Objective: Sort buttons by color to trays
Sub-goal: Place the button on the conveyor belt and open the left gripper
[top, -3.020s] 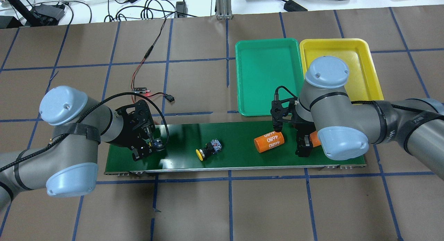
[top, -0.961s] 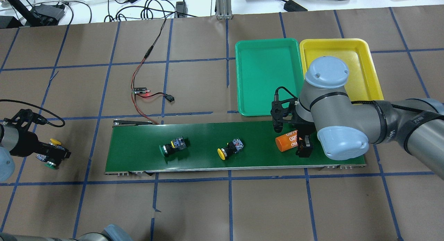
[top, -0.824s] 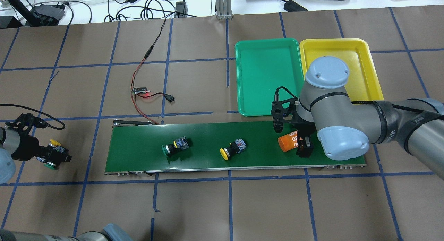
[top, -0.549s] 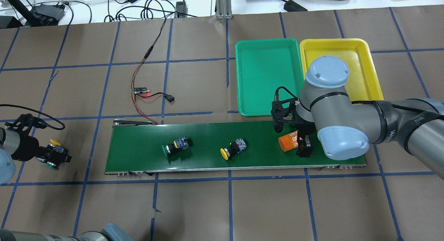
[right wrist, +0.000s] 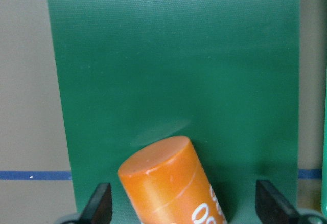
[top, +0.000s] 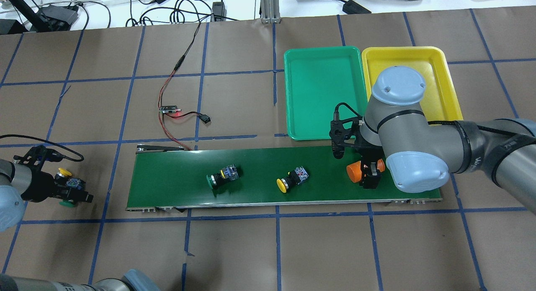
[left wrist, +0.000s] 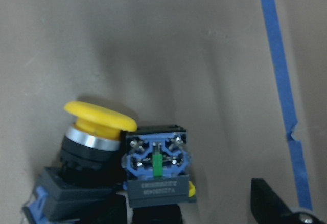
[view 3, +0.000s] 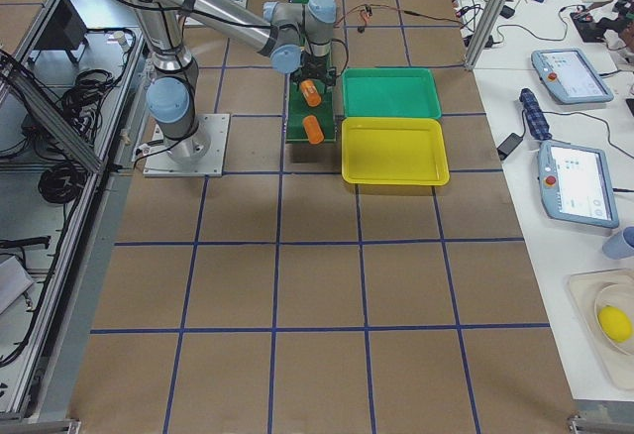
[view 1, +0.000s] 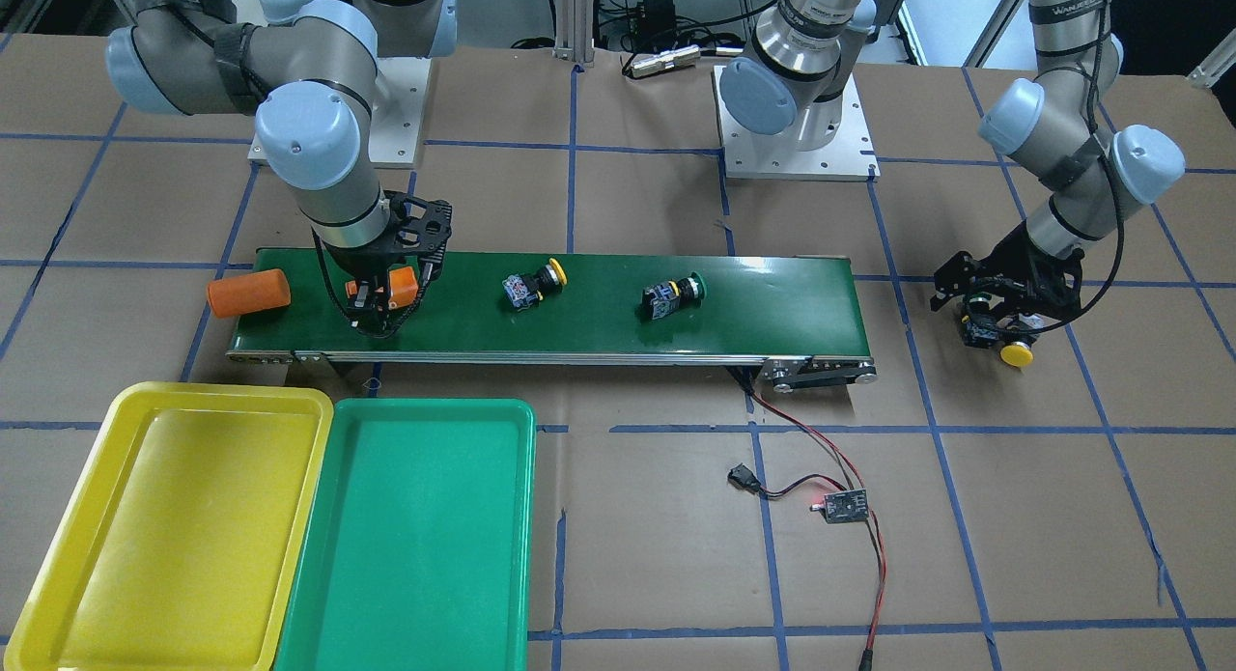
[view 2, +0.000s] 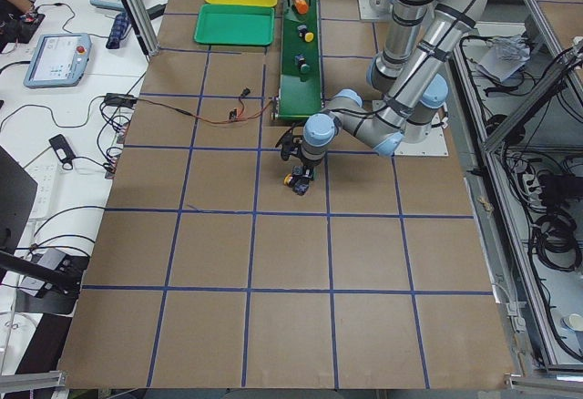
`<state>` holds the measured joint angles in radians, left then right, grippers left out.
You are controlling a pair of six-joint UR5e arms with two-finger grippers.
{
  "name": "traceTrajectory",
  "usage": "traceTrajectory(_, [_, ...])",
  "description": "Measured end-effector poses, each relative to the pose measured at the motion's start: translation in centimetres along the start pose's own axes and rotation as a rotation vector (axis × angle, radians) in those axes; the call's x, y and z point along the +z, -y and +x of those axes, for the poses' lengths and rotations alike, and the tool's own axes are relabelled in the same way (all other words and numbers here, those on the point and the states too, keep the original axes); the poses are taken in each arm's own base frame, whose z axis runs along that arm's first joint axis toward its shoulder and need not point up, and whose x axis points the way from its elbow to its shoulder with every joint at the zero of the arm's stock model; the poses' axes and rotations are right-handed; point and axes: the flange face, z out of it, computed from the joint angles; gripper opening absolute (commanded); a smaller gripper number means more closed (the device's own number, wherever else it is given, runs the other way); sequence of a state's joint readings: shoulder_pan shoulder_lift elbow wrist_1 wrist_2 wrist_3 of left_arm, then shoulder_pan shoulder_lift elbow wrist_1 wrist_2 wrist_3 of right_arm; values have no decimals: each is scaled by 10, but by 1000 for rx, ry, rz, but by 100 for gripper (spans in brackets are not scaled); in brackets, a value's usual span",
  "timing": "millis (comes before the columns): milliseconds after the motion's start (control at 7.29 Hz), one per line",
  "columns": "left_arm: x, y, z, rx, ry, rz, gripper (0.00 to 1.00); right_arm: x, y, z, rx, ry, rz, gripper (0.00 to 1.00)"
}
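While the right gripper (top: 370, 180) hangs w/ fingers (right wrist: 99, 203) apart astride the orange cylinder (right wrist: 168, 183), we'd let it pass & close only on the yellow button (top: 292, 181) on the belt (top: 167, 186), gripping its body; left gripper (top: 81, 194), also spread, hovers by 2 off-belt buttons (left wrist: 156, 170).

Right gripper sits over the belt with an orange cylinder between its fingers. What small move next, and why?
Probably lift slightly without closing: the orange cylinder inside the open right gripper is no button, and the yellow button lies nearest along the belt.
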<state>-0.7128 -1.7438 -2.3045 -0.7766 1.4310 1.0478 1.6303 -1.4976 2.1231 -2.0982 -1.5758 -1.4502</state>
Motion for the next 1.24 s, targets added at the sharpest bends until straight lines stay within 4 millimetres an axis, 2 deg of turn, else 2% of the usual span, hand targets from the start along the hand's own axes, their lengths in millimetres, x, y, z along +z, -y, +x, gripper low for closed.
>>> traceTrajectory(137, [2,0,4,-22,-4,-1,81,-1,0,0,-1,-2,0,100])
traceTrajectory(275, [2,0,5,-34,-6,0,39,-1,0,0,-3,-4,-1,100])
traceTrajectory(412, [1,2,4,-37,-4,4,31,-1,1,-1,-5,-4,-1,100])
traceTrajectory(549, [-2,3,2,-32,5,10,30,-1,1,-1,-5,-3,-2,100])
traceTrajectory(686, [-5,7,-1,-20,17,18,25,0,1,-1,-6,-2,-2,100])
traceTrajectory(961, [-14,16,-8,10,44,37,26,-1,1,-1,-5,-2,-3,100])
traceTrajectory(1098, [-21,23,-7,31,60,47,26,-1,1,0,-5,-4,-2,100])
traceTrajectory(1235, [-35,42,6,89,83,56,26,-1,1,0,-5,-6,-1,100])
